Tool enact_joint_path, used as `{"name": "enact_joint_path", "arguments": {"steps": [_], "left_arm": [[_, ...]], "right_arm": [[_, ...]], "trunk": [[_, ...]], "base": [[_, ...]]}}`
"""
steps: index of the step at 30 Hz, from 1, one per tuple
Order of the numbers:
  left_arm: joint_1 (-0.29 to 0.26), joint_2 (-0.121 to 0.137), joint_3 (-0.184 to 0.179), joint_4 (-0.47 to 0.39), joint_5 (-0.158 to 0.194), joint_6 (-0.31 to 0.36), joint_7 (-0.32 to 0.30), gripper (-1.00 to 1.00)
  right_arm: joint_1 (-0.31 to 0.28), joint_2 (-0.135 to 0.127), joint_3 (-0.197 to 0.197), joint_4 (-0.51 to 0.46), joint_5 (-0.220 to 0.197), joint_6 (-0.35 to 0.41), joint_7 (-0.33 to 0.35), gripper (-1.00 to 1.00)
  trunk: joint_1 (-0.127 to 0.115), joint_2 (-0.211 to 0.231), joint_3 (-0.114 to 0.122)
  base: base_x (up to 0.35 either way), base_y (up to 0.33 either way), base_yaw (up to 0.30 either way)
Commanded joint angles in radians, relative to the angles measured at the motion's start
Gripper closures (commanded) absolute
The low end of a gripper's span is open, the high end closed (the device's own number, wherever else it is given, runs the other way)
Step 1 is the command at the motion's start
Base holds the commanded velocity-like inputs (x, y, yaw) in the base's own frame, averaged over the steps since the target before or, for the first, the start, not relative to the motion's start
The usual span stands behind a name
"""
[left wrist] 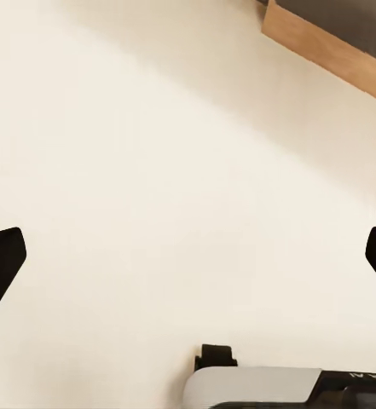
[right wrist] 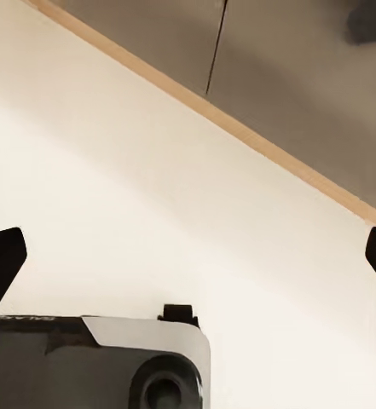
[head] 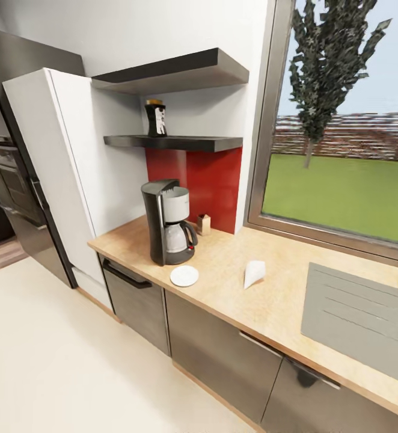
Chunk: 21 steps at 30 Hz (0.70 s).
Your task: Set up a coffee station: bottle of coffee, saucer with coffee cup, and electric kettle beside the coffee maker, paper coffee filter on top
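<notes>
The coffee maker (head: 169,222) stands on the kitchen countertop (head: 271,307) near its left end. The saucer (head: 184,275) lies bare just in front of it. The paper coffee filter (head: 254,273) lies on the worktop further right. Above, the bottle of coffee (head: 156,118) stands on the lower kitchen shelf (head: 175,142). The coffee cup and the electric kettle are out of view. My left gripper (left wrist: 188,260) is open over pale floor, holding nothing. My right gripper (right wrist: 188,260) is also open and holding nothing, over the floor beside the grey cabinet base (right wrist: 281,94).
A small brown box (head: 204,224) sits by the red backsplash behind the coffee maker. A grey sink drainboard (head: 361,313) takes up the counter's right part. A tall white panel (head: 61,174) and a dark oven (head: 9,186) stand at the left. A window (head: 343,132) is behind the counter.
</notes>
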Motion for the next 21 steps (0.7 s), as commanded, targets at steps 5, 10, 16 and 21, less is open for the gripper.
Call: {"name": "enact_joint_path", "arguments": {"steps": [5,10,16,21], "left_arm": [[-0.002,0.009,-0.008,0.072,-0.006,0.003,-0.001,-1.00],[-0.002,0.029,-0.008,0.172,-0.008,0.005,-0.001,-1.00],[-0.001,0.039,-0.008,0.234,-0.009,0.012,-0.002,-1.00],[-0.001,0.039,-0.009,0.244,-0.009,0.073,-0.002,-1.00]], "right_arm": [[-0.001,0.089,0.118,-0.166,0.009,0.001,0.001,-1.00],[-0.005,0.167,0.291,-0.332,0.056,0.001,-0.004,-1.00],[-0.049,0.216,0.338,-0.556,0.094,0.015,-0.003,-1.00],[-0.121,0.216,0.343,-0.718,0.098,0.076,-0.001,-1.00]], "trunk": [[0.001,-0.002,-0.002],[0.001,-0.002,-0.002],[0.001,-0.002,-0.002],[0.001,-0.002,-0.002]], "base": [[-0.004,0.003,-0.003],[0.000,0.000,0.000],[0.000,0.000,0.000],[0.000,0.000,0.000]]}}
